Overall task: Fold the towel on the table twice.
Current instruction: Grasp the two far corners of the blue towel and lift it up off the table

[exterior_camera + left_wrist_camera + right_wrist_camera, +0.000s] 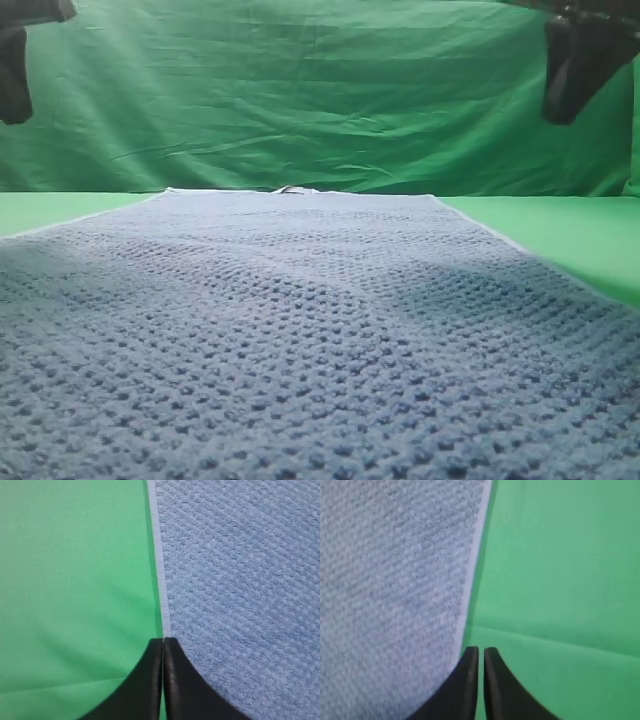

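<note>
Descending as they stand, the left fingers (163,645), pressed together and empty just above the pale hem of the towel (240,580), and the right fingers (481,652), barely parted and empty, could miss that edge and pinch only the green worktop (75,580).

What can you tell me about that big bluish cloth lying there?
The towel is a large blue-grey cloth with a bumpy waffle weave and a thin pale hem. It lies spread flat and unfolded on the green table, with a small tag at its far edge. Nothing grips it: in the wrist views both pairs of dark fingers hang over its side hems.
</note>
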`<state>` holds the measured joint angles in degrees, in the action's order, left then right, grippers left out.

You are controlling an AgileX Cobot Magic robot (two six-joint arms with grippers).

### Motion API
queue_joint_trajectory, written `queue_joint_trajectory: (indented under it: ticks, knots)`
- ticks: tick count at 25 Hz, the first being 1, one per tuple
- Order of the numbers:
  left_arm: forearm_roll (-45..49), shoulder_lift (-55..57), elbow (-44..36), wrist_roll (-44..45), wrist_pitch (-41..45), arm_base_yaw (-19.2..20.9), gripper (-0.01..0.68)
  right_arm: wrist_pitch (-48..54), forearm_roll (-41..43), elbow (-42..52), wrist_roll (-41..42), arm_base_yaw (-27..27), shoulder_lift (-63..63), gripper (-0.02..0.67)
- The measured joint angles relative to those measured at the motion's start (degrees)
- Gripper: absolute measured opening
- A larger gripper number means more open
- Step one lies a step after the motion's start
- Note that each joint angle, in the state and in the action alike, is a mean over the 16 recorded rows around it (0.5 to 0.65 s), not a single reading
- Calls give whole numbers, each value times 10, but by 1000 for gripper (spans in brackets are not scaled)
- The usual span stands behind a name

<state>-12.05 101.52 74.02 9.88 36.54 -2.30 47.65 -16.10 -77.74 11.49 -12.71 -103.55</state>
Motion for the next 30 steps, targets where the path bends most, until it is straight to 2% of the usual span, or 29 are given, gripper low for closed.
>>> queue_joint_trajectory:
  ticks: [4,10,14,17,19,30]
  knots:
    - [-6,16,3,3,1,0,137,-21,-42,-9,32,0,-29,251]
    - [-14,30,4,-5,15,0,377,-33,-86,-12,81,-1,-49,486]
    - [-22,41,4,-12,23,0,531,-34,-97,-13,100,-6,-60,597]
    - [-27,52,4,-17,25,0,612,-35,-99,-13,105,-12,-71,627]
    - [-30,61,4,-19,24,0,636,-37,-98,-14,106,-15,-79,626]
    - [-44,102,7,-13,8,0,640,-59,-70,-16,106,-30,-120,598]
